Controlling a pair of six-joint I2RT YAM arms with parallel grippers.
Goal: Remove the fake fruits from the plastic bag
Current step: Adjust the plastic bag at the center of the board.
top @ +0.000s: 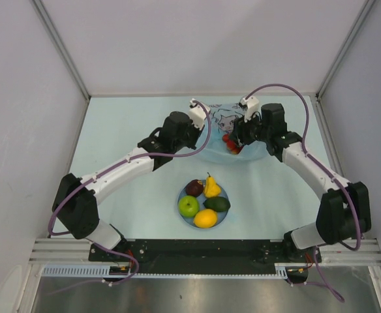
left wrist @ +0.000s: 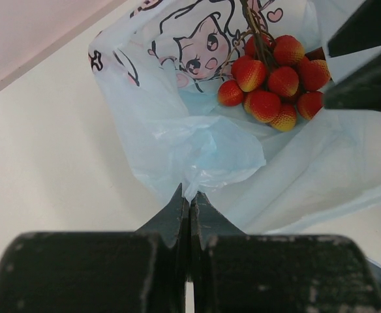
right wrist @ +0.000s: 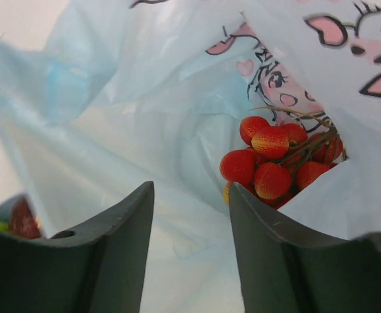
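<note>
Nearest the table's (top: pixel 275 195) near edge, about midway along it, sits one round light-blue plate (top: pixel 189 220) holding five fake fruits. The yellow lemon (top: pixel 205 218) lies at the near side with its long axis roughly left to right. The green apple (top: pixel 188 207) is at the left and the dark green oval fruit (top: pixel 217 204) lies crosswise at the right. Behind them are the dark red-purple fruit (top: pixel 194 188) and the yellow pear (top: pixel 211 188), which lies with its stem end toward the far edge. Farther back, toward the middle of the far edge, lies the single plastic bag (top: pixel 218 122). It is spread wider left to right than front to back, with its cartoon face print toward the far edge. The one bunch of red lychees (left wrist: pixel 275 81) is the only fruit seen at the bag. It lies at the bag's near right part among the folds, its brown stem running up toward the print. About ten lychees can be counted, and the rest of the bunch is tucked behind film. The left gripper (left wrist: pixel 189 195) has its fingers pressed together on a gathered fold of the bag's near left edge. The right gripper (right wrist: pixel 190 215) stands spread over the bag just beside the lychees, with only bag film seen in the gap and nothing held. From above, both wrists cover the bag's sides, so its full outline and mouth are hard to make out. In the left wrist view the right gripper shows only as dark shapes cut off at the edge.
</note>
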